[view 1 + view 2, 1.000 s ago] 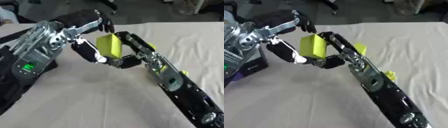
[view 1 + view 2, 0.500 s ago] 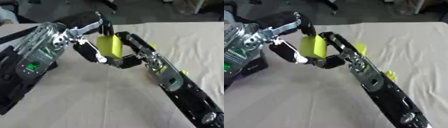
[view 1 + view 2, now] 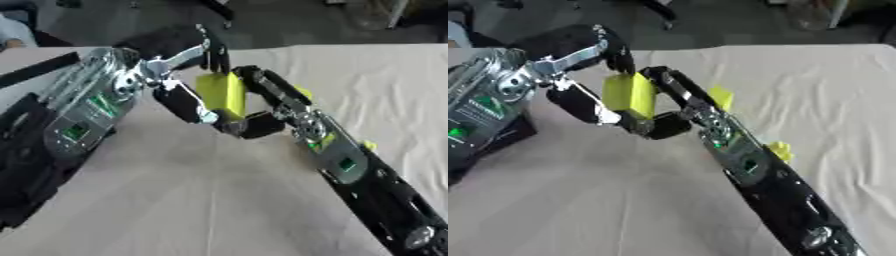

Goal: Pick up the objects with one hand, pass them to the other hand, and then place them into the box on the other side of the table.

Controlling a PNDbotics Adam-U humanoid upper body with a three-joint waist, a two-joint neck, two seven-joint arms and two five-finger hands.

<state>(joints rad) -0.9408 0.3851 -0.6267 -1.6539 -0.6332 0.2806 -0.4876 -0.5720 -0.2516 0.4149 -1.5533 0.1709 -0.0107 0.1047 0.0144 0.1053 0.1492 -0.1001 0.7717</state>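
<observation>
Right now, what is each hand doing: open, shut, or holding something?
Left hand: shut on the yellow block, fingers above and below it.
Right hand: also shut on the yellow block, fingers curled round it.

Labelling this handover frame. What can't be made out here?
- Which hand carries the yellow block: left hand and right hand both close around it, fingers overlapping.
- Small yellow objects on the cloth: mostly hidden behind the right arm, shape unclear.
- Target box: a dark shape at the left edge, covered by the left arm; cannot confirm.
</observation>
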